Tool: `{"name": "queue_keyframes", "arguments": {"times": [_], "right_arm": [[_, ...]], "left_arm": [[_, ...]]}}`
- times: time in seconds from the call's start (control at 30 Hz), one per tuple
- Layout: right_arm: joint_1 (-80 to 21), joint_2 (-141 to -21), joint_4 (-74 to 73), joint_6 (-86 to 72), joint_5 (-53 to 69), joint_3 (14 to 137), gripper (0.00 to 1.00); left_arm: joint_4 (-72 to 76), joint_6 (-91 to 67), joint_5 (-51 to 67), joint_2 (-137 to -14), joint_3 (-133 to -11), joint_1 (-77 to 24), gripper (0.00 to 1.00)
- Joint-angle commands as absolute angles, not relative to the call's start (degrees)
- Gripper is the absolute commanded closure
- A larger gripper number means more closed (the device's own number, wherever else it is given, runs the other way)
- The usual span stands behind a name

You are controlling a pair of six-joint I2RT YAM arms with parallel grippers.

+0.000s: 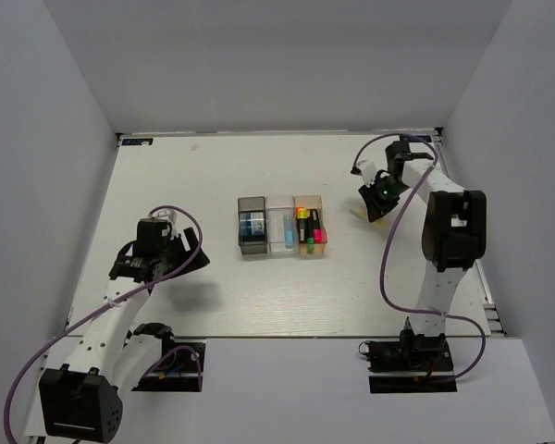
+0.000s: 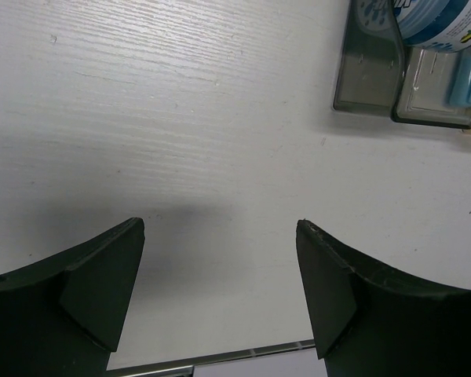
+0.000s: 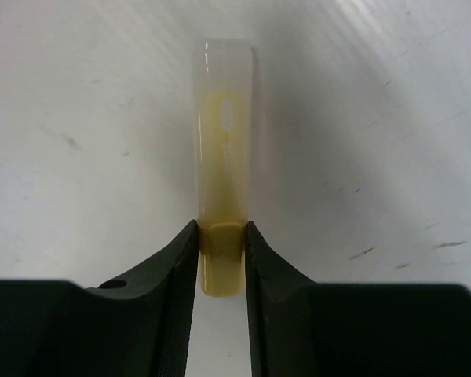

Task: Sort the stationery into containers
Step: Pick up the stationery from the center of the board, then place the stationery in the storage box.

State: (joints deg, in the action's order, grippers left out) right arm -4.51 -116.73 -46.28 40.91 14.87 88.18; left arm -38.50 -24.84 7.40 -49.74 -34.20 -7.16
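Right gripper [image 3: 221, 236] jaws pinched the pale-yellow stick [image 3: 224, 133] at its end, it looked light, stiff and slick, mid-body grip safer; left gripper [image 2: 220, 243] jaws stood apart.

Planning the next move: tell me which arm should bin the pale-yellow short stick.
Right. The right gripper is shut on the pale-yellow translucent short stick; the left gripper hangs open over bare white table, beside the row of three small plastic bins, holding nothing.

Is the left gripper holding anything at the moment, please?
No, the left gripper stands wide open with only bare table between its jaws.
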Motion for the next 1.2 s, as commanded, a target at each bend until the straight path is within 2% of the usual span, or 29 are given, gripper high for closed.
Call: {"name": "queue_keyframes", "arguments": {"times": [0.0, 0.27, 0.5, 0.6, 0.7, 0.87, 1.1, 1.17], "right_arm": [[-4.48, -107.26, -48.69, 39.2, 21.17, 83.44, 1.0], [-5.18, -93.8, -51.67, 36.21, 32.15, 78.31, 1.0], [-9.21, -92.37, -55.2, 29.3, 45.86, 81.29, 1.0], [-13.61, -94.48, -50.38, 22.61, 51.5, 80.95, 1.0], [-18.89, -95.97, -35.74, 7.52, 52.91, 79.02, 1.0], [-25.65, -99.22, -20.94, -9.92, 43.02, 80.77, 1.0], [-31.54, -103.44, -21.18, -18.54, 21.4, 83.67, 1.0], [-32.16, -104.06, -21.18, -18.54, 18.99, 83.76, 1.0]], "left_arm": [[-37.79, -24.52, 8.7, -48.34, -34.1, -6.68, 0.12], [-37.53, -24.43, 9.23, -47.73, -34.1, -6.77, 0.12], [-37.27, -24.61, 9.23, -47.72, -34.01, -6.77, 0.12], [-37.35, -24.52, 9.05, -47.81, -33.84, -6.77, 0.12], [-37.35, -24.61, 8.7, -47.73, -33.84, -6.68, 0.12], [-37.44, -24.52, 8.09, -47.99, -33.93, -6.77, 0.12], [-37.71, -24.35, 7.65, -47.72, -33.93, -6.68, 0.12], [-37.62, -24.35, 7.82, -47.37, -33.93, -6.77, 0.12]]}}
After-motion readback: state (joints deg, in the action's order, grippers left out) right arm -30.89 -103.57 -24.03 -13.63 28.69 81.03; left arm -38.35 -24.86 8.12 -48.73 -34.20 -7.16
